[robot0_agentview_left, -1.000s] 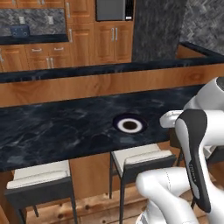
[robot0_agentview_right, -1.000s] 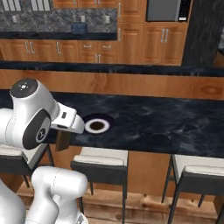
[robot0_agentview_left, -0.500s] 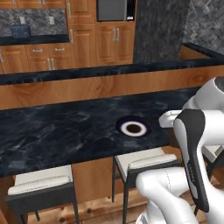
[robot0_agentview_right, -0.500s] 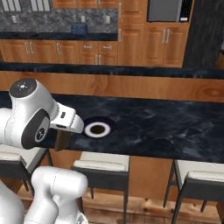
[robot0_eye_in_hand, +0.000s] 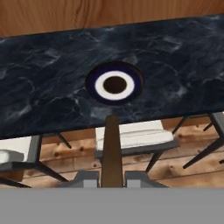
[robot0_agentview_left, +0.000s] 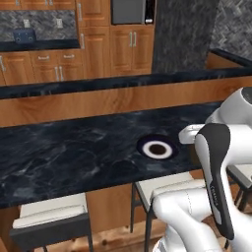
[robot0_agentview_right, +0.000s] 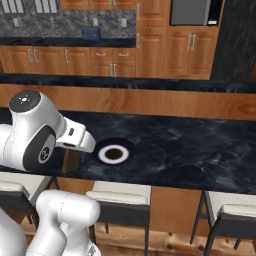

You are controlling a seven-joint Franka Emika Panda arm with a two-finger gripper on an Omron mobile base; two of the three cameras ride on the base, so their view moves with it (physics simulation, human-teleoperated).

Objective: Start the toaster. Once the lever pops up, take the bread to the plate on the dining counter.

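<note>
My gripper is shut on the bread, a thin brown slice seen edge-on that rises between the two fingertips. The plate, dark-rimmed with a white ring, lies on the dining counter just beyond the bread's tip. From the base, the plate sits near the counter's front edge, with my white hand hovering close to its left. Far back on the worktop stands the small dark-blue toaster.
A raised wooden ledge backs the dining counter. Stools with pale seats stand under its front edge. Wooden cabinets and a microwave line the far wall.
The whole picture has shifted a little: the base has driven closer to the counter, so the plate sits lower and larger in both base views. The arm holds its pose, bread still gripped.
</note>
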